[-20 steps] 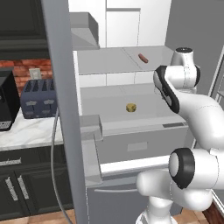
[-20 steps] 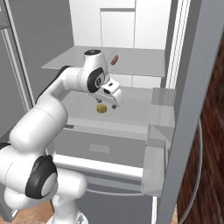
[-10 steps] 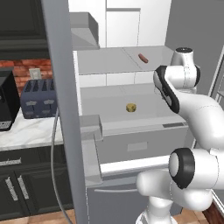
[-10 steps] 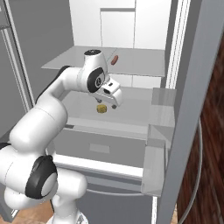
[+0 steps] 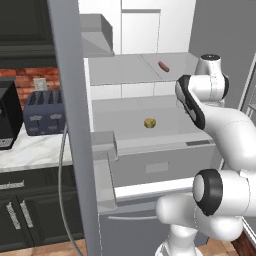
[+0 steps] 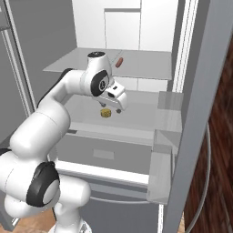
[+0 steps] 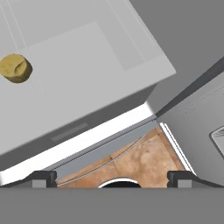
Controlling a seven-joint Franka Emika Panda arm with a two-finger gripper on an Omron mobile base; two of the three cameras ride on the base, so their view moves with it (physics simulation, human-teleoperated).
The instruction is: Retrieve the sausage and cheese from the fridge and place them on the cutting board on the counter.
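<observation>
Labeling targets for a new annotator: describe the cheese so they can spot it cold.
Start at the open fridge and find the lower of its two grey shelves, just above the wide drawer front. The cheese sits alone mid-shelf, a small yellow-tan chunk. The sausage is reddish-brown and lies one shelf up.

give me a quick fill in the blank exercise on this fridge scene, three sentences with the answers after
1. The sausage lies on the ______ of the two fridge shelves that carry food.
2. The cheese sits on the shelf directly ______ the sausage's shelf.
3. The gripper stands with its jaws ______, holding nothing, beside the cheese.

Missing words: upper; below; open
</observation>
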